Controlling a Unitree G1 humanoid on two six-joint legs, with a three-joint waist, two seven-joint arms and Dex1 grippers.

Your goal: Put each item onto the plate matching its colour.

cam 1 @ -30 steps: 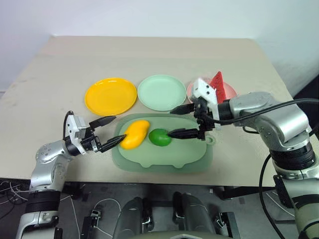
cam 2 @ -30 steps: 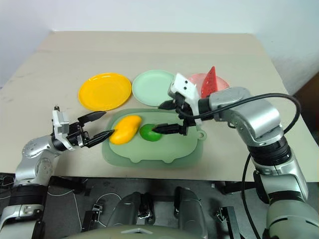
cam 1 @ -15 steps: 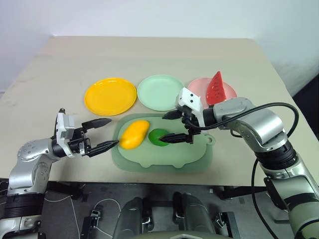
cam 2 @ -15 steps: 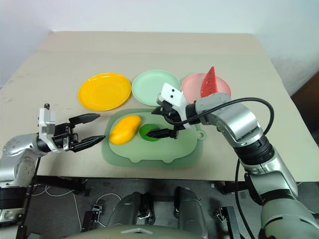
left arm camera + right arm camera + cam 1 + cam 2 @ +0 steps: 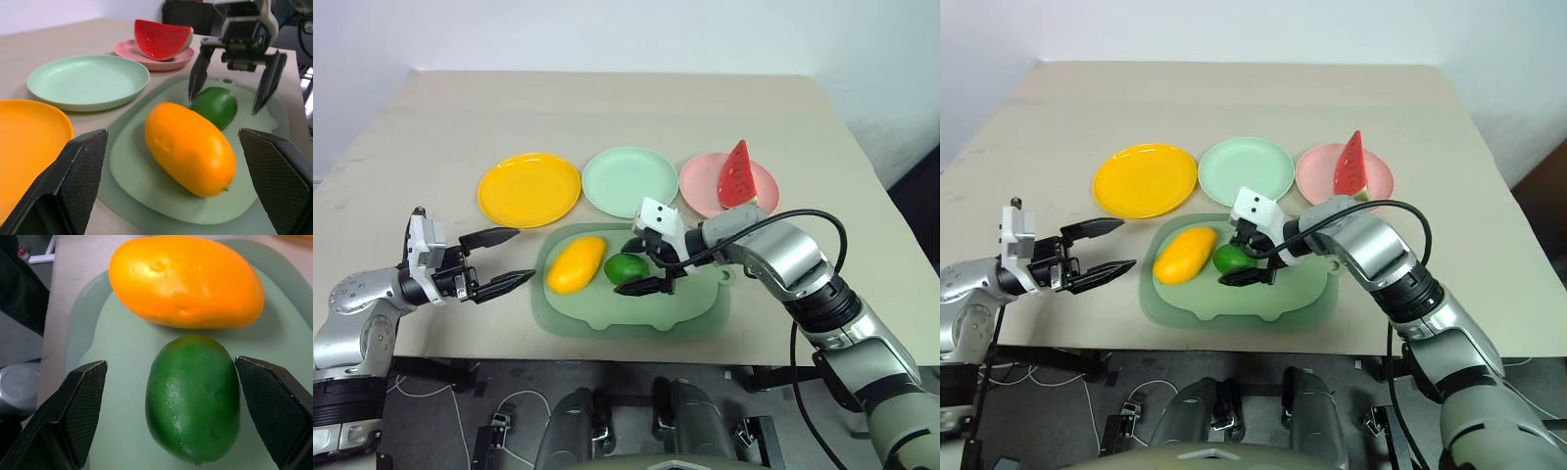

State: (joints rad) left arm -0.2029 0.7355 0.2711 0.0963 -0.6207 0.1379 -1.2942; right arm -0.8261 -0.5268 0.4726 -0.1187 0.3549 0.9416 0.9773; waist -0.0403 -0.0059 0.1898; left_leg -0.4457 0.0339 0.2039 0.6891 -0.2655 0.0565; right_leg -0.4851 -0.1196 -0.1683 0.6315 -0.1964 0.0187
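Beige tabletop is being worked over: the lime [image 5: 626, 268] is lying on the mat [image 5: 695, 318] beside the mango [image 5: 576, 264], being straddled by the wide-spread right gripper [image 5: 646, 264]. The left gripper [image 5: 507, 259] is being held wide apart nearby. Closing, then carrying to the green plate [image 5: 629, 181], is being called for next.

Mango [image 5: 190, 152] beside lime [image 5: 215, 105] (on mat [image 5: 146, 188])

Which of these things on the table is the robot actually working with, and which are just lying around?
Part of the job:
mango
lime, between the open fingers of the right gripper
watermelon slice, already on the pink plate
yellow plate
green plate
left gripper, open

Just there:
pale-green mat
table
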